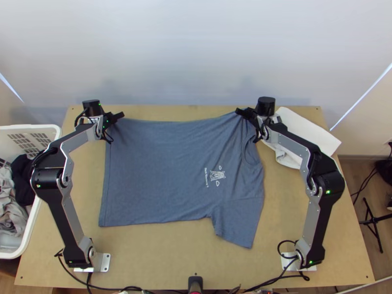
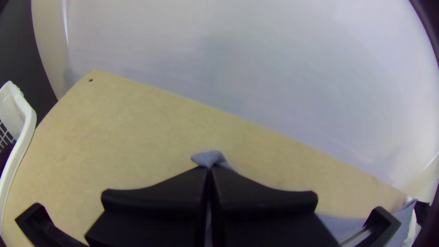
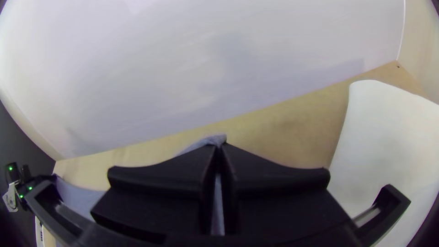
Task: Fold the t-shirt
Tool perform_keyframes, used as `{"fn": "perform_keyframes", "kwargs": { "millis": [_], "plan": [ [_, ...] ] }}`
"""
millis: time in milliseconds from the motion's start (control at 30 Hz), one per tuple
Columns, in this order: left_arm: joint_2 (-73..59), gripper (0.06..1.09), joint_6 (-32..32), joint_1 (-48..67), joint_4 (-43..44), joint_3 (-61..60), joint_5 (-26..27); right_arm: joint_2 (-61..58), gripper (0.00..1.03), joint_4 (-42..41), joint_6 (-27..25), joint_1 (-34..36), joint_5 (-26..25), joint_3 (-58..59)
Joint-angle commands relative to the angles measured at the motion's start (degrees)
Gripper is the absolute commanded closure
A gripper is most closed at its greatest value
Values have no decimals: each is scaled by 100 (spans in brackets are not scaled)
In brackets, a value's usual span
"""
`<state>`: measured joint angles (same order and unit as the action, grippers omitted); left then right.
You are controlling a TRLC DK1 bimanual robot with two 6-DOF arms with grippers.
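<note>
A blue-grey t-shirt point(image 1: 161, 171) is lying spread across a light wooden surface point(image 1: 161, 255), its small white chest print point(image 1: 217, 175) facing up, as two robot arms are holding it along its far side. At the far left, the left gripper point(image 1: 113, 119) is pinching the corner by the hem, its fingers clamped on the cloth; in the left wrist view, a small tuft of fabric point(image 2: 211, 158) is poking out past their tips. The right gripper point(image 1: 244, 114) is clamping its fingers on the shirt's far edge near the collar point(image 1: 251, 153), and the right wrist view is showing another bit of cloth point(image 3: 216, 139) peeking out at the tips. Creases are fanning from that grip toward the collar, while one sleeve point(image 1: 240, 226) is pointing toward the near side of the surface. The hem is running down the shirt's left side. Beyond the collar, a smooth white sheet point(image 1: 311, 132) is lying at the far right, partly behind the right arm, with its near corner rumpled. To the left, a white laundry basket point(image 1: 47, 128) is holding grey point(image 1: 12, 208) and dark clothes point(image 1: 22, 179).
</note>
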<state>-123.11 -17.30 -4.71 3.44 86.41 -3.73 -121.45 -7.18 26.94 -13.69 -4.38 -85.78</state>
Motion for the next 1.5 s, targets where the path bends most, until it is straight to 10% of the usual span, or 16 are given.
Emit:
{"fn": "perform_keyframes", "kwargs": {
  "millis": [0, 100, 200, 267, 400, 633, 900, 1467],
  "plan": [
    [-213, 105, 16, -21, -10, 192, -67, -248, 100, -64, -57, -2, -300, -290],
    [-205, 102, 16, -12, -1, 297, -234, -248, 87, -135, -66, -19, -362, -290],
    [68, 42, -1, 5, -177, 341, -199, -2, 13, -91, -48, -46, -379, -132],
    [367, 11, -19, 32, -335, 350, -199, 394, 10, -91, -57, -63, -379, 140],
    [1070, 10, -89, 32, -1039, 332, -199, 1598, 4, -64, 57, -63, -379, 940],
    [2784, 10, 174, -162, -1997, -582, 329, 3716, 10, 2616, 1499, 156, -89, 1731],
    [4673, 10, 508, -153, -3262, -2348, 557, 4533, 10, 5912, 2052, 737, 1757, 2135],
    [6660, 10, 289, -109, -3790, -4220, 1129, 5623, 54, 5236, 1692, 332, 2143, 4834]
  ]
}}
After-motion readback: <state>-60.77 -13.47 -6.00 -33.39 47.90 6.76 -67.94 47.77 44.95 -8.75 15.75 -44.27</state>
